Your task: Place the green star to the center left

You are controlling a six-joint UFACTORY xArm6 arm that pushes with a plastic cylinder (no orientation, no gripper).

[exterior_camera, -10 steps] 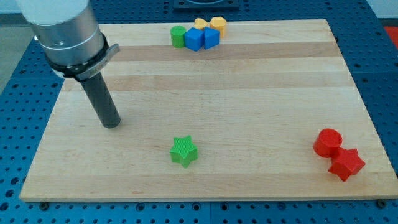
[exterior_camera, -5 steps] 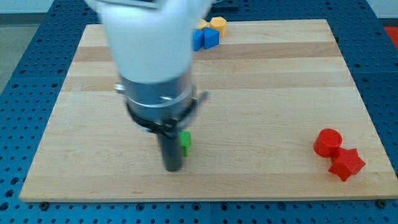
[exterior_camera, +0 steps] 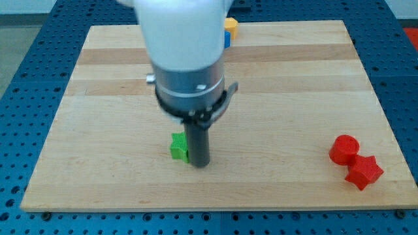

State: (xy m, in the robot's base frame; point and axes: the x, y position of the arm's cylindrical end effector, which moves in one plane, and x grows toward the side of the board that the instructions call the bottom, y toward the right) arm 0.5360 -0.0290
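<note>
White arm housing, grey metal collar w/ clamp, dark rod.

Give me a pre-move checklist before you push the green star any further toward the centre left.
1. My tip on the star's right side, so a push goes to the view's left: ok.
2. Tip touching the green star: cannot tell; they look adjacent, but the rod hides the star's right part.
3. Path to the view's left free of blocks: ok, only bare board there.
4. Star at centre left: not ok; it sits near the board's lower middle.
5. Red cylinder and red star out of the way: ok, far at the view's right.
</note>
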